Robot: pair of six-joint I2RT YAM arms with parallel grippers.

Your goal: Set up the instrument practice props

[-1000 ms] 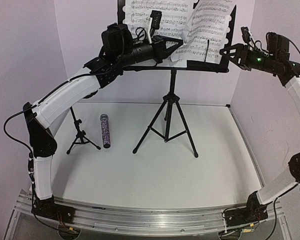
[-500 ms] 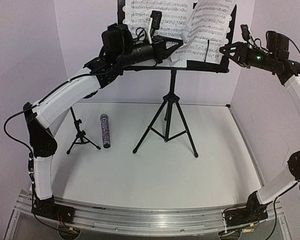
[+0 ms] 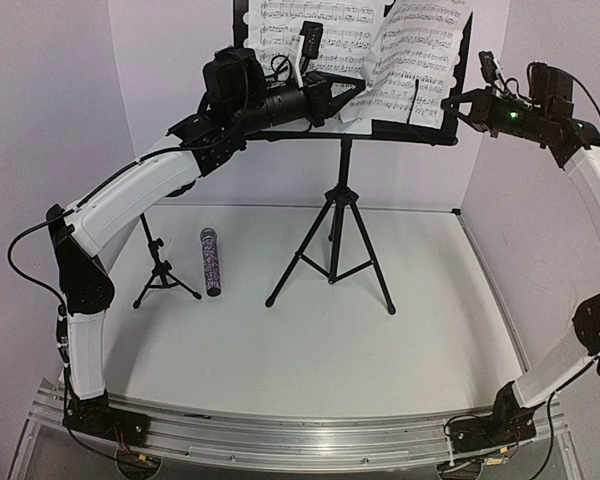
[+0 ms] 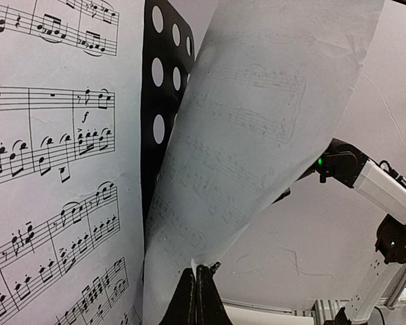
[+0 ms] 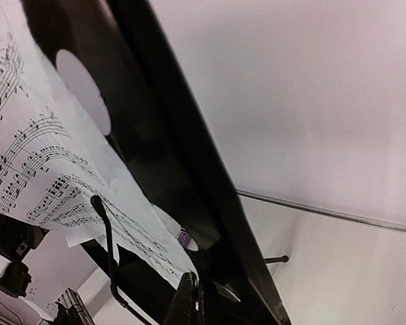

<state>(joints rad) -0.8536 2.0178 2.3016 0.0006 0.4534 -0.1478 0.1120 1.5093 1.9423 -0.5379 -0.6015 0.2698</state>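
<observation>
The black tripod music stand [image 3: 332,250] stands at mid table, its perforated desk [image 3: 462,60] high at the back. One music sheet [image 3: 280,30] lies flat on the desk's left half. The other sheet [image 3: 420,50] curls away from the desk. My left gripper [image 3: 352,92] is shut on that sheet's lower left corner [image 4: 196,269]. My right gripper [image 3: 458,100] is shut at its lower right corner [image 5: 195,277], hard against the desk's edge [image 5: 162,135]. The glittery microphone [image 3: 211,262] lies on the table beside the small mic stand [image 3: 160,265].
White walls close in the table at the back and both sides. A wire page retainer [image 5: 108,250] stands in front of the curled sheet. The stand's three legs spread across the middle of the table, and a rail runs along the near edge [image 3: 300,440].
My right gripper has gone from open to shut, moving slightly left and up onto the curled sheet's corner. The left gripper has stayed shut in place.
</observation>
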